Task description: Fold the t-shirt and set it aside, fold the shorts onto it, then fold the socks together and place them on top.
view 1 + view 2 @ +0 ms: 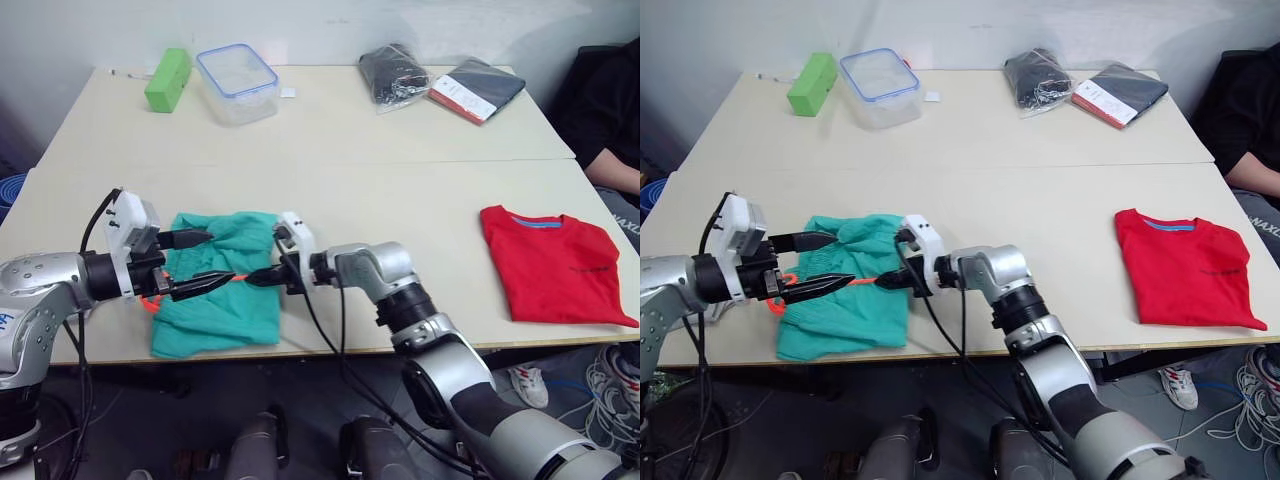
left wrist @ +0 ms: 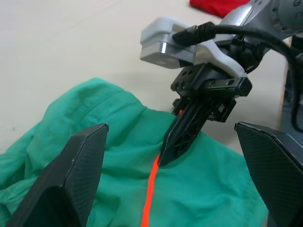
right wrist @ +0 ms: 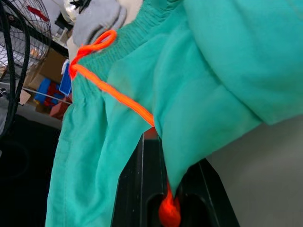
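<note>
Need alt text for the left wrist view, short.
The right hand, fingers shut on the orange drawstring, presses into the teal-green shorts on the beige table. The left hand's own two black fingers stand wide apart on either side. A corner of the red t-shirt shows beyond.
</note>
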You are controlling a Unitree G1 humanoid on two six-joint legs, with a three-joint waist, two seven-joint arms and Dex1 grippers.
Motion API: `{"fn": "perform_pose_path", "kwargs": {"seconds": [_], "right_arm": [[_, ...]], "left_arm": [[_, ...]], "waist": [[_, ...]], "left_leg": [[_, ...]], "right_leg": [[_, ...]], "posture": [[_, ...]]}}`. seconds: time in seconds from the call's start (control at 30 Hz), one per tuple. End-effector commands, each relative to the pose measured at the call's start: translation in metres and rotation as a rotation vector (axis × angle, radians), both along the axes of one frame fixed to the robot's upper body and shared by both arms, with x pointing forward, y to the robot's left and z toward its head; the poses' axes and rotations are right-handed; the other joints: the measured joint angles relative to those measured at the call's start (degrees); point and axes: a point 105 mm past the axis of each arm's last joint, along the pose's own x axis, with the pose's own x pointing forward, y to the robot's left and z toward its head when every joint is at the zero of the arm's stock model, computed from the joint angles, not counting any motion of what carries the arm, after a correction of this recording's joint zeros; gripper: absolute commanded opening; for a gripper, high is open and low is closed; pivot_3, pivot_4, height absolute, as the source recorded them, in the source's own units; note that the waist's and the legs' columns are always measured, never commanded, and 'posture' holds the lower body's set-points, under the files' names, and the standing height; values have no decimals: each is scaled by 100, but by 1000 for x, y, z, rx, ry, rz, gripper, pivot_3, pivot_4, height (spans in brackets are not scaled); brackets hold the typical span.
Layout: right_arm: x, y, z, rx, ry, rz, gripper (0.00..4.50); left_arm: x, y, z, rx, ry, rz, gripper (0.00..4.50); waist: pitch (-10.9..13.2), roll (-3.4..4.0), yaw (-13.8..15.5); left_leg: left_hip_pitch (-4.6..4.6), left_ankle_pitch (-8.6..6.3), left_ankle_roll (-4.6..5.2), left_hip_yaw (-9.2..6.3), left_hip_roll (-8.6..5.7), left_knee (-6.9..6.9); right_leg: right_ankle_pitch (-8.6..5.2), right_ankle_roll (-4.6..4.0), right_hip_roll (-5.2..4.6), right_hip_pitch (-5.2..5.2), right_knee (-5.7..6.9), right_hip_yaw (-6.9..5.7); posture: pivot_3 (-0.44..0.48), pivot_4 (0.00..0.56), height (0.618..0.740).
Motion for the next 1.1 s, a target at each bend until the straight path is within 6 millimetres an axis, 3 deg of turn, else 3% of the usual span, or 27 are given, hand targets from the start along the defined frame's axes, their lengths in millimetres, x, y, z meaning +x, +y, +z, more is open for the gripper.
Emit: {"fn": "perform_pose_path", "kwargs": {"seconds": [0.03, 0.2, 0.33, 0.53, 0.7, 0.9, 1.1], "right_arm": [[-8, -31, 33, -18, -134, 10, 17], [-25, -116, 65, -148, -254, -48, 17], [-27, -188, 86, -312, -331, -177, 17], [-28, -310, 111, -610, -400, -427, 17], [-37, -388, 120, -790, -398, -574, 17], [-46, -445, 109, -889, -360, -713, 17], [-41, -476, 79, -956, -369, -826, 17]], "left_arm": [[-6, -24, 13, -62, -7, -127, 4500], [-7, -55, 19, -91, -14, -258, 4500], [-9, -68, 18, -85, -22, -327, 4500], [-6, -77, 15, -84, -32, -361, 4500], [-3, -74, 13, -70, -43, -353, 4500], [1, -68, 12, -61, -61, -323, 4500], [-2, -76, 9, -58, -68, -340, 4500]], "waist": [[0, 0, 34], [2, 3, 131], [6, 10, 143], [18, 28, 169], [22, 36, 159], [33, 53, 158], [44, 72, 160]], "left_leg": [[-2, 0, 2, 0, 0, 3], [-8, -5, 8, 0, 1, 15], [-6, -7, 11, 4, 1, 15], [-2, -12, 19, 12, 7, 38], [4, -16, 28, 22, 10, 56], [5, -17, 30, 25, 11, 62], [5, -18, 33, 26, 10, 73]], "right_leg": [[0, 0, 0, 0, -1, 0], [0, 0, 1, 1, -8, -1], [0, 1, 4, 7, -24, -1], [0, 3, 10, 20, -30, 1], [4, 12, 10, 31, -31, 9], [5, 13, 11, 31, -28, 14], [6, 16, 11, 35, -25, 13]], "posture": [[0, 150, 740], [0, 150, 740], [0, 150, 740], [0, 150, 740], [0, 150, 740], [0, 150, 740], [0, 150, 740]]}}
